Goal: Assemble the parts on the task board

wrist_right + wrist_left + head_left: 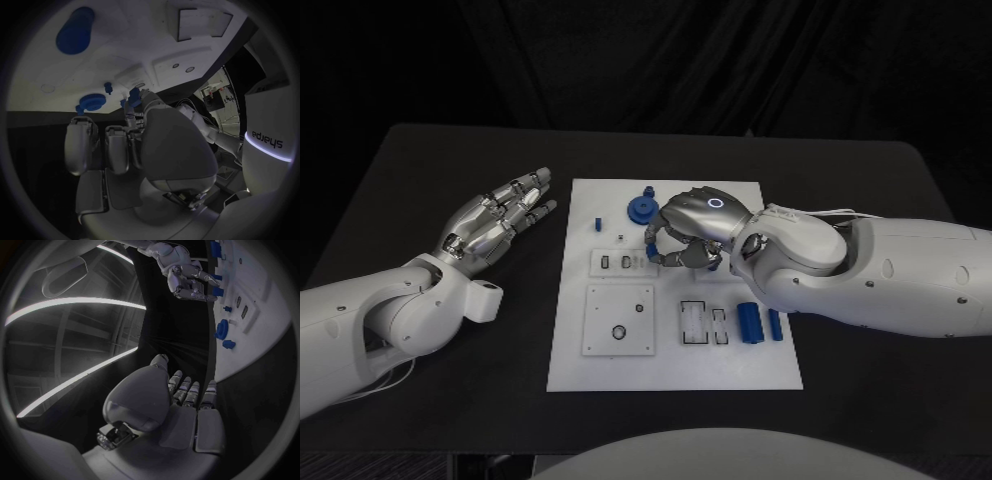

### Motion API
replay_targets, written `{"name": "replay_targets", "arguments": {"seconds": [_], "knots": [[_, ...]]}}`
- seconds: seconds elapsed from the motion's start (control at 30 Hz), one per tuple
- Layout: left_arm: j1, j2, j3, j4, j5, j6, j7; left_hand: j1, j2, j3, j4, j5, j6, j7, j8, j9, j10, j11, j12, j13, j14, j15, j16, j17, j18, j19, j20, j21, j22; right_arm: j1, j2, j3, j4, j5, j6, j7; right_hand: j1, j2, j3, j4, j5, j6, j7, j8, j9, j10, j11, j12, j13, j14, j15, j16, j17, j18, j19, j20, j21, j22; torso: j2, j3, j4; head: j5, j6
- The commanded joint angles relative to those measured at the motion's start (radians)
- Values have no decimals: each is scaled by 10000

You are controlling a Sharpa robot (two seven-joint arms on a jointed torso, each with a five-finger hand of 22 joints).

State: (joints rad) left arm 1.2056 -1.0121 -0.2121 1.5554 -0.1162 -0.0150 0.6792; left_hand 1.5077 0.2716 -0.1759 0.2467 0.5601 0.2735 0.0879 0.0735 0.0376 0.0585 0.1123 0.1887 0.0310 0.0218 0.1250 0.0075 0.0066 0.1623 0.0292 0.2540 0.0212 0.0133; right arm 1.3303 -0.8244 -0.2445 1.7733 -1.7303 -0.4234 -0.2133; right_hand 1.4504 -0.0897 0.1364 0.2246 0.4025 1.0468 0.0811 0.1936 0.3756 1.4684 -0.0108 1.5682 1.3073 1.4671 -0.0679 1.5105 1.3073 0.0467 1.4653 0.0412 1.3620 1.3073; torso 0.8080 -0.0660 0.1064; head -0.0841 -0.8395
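Right hand [687, 232] hovers over the upper middle of the task board [675, 370], fingers curled down toward the small fixture block [623, 263] just at its 8 o'clock; whether a small blue part is pinched in the fingertips I cannot tell, though the right wrist view shows a bit of blue [132, 95] close by the fingertips. Left hand [499, 218] lies off the board at its 9 o'clock, above the black surface [877, 200], palm sideways, fingers spread and holding nothing.

On the board, a blue gear [642, 207] sits near the top edge at 12 o'clock, touching or just beside the right hand. A small blue peg [599, 224] stands toward 10 o'clock. Two blue cylinders [750, 323] lie side by side at 4 o'clock, next to the slotted holder [702, 323], apparently not yet seated. The square plate with holes [619, 320] at 7 o'clock looks unfilled.

My judgement: the assembly is at an early to middle stage. The gear may already be placed, but the cylinders and the holes in the lower fixtures remain to be dealt with, so most insertions seem left
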Motion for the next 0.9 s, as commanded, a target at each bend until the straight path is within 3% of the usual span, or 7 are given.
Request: {"name": "replay_targets", "arguments": {"seconds": [0.03,0.43,0.67,0.9], "knots": [[-3,-4,7,25,-9,145,1088,95,21,36,13,46,-21,24,52,13,1,69,39,-2,-17,76,33,11,198,4,86,58,13,-82,72,8,-3,-242,294,-335,-10,-57,36,-27,67,154,-137,13,375,1024,32,26,2635,879,-38,-36,2057,25,214,-37,-92,1943,7,1,21,-49,-9],[-3,-57,7,43,-9,132,1068,95,21,36,13,46,-21,24,52,13,1,69,39,-2,-17,76,33,11,198,4,86,58,13,-133,247,8,-68,-251,450,-592,-23,-69,64,-60,89,4,-87,-86,380,1024,68,26,2635,866,-15,-93,2006,54,174,-22,-227,1906,6,7,-16,9,-31],[-3,-53,7,39,-9,136,1059,95,21,36,13,46,-21,24,52,13,1,69,39,-2,-17,76,33,11,198,4,86,58,13,-137,328,8,-150,-509,495,-792,-13,-63,85,-80,104,-37,-71,-116,384,1024,82,26,2635,865,-3,-99,2002,59,166,-14,-256,1899,-5,-11,18,-10,-48],[-4,-39,7,27,-9,146,1054,99,28,55,1,54,-14,28,53,14,2,70,44,-2,-11,86,36,13,197,4,94,57,12,-139,399,8,-170,-637,581,-944,32,-53,133,-140,178,-59,-54,-138,402,1024,99,26,2635,860,12,-121,1983,64,162,0,-283,1894,-8,-20,5,-14,-79]]}}
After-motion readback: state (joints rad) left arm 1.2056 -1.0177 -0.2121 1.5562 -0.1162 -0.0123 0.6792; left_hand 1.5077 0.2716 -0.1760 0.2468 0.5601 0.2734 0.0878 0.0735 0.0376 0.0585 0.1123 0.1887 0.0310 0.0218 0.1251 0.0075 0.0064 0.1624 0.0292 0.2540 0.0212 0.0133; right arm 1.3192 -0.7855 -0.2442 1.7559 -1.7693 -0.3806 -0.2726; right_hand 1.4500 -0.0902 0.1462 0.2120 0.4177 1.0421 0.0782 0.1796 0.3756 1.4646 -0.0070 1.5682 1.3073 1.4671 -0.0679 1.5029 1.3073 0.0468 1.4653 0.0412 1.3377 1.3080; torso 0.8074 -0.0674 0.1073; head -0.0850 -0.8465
